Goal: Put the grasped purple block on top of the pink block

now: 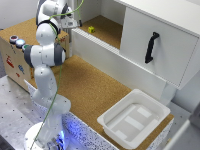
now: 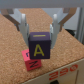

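In the wrist view my gripper (image 2: 40, 31) is shut on the purple block (image 2: 40, 46), which has a yellow letter A on its face. The pink block (image 2: 31, 61) lies on the cork surface (image 2: 65, 50), partly covered by the purple block and offset to one side of it. I cannot tell whether the two blocks touch. In the exterior view the gripper (image 1: 72, 23) is at the back of the cork table, beside the white cabinet; both blocks are hidden there by the arm.
A white cabinet (image 1: 150, 35) with a black handle (image 1: 151, 46) stands along the exterior view's right, with a small yellow block (image 1: 91, 29) inside it. A white tray (image 1: 134, 118) sits at the table's front. A wooden box (image 1: 15, 50) with buttons is at the left.
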Available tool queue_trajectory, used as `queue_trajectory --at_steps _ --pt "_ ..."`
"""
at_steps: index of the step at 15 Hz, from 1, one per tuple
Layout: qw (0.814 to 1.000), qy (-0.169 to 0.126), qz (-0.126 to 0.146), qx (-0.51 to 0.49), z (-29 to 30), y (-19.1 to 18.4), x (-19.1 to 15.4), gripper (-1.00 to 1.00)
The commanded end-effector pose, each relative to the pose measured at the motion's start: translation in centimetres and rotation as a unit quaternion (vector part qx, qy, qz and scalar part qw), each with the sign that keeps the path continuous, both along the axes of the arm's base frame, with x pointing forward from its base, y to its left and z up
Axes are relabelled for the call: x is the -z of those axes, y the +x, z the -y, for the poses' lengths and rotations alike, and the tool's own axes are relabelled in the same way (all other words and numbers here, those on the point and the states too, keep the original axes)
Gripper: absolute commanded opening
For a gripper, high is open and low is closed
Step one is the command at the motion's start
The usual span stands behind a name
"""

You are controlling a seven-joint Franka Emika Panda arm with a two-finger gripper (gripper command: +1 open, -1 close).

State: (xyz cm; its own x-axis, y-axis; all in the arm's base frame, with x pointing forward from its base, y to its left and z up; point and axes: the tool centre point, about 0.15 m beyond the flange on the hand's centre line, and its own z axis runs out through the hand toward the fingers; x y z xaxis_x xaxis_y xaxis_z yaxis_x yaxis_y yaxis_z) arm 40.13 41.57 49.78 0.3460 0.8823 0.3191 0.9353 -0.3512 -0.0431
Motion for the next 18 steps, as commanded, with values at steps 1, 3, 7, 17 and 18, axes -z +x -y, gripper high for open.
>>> queue_trajectory --at_steps 1,3,7,17,18 --pt "0.997 0.037 -0.01 -0.069 -2.3 -0.6 0.8 -1.0" --pt "0.995 0.044 -0.012 -0.086 -2.6 -1.0 0.9 -1.0" --pt "0.993 0.062 -0.022 -0.093 -3.2 -0.8 1.8 -1.0" --pt "0.989 0.051 -0.048 -0.132 -3.2 -0.7 4.4 1.0" --pt "0.988 0.058 -0.05 -0.133 -3.2 -0.7 4.2 1.0"
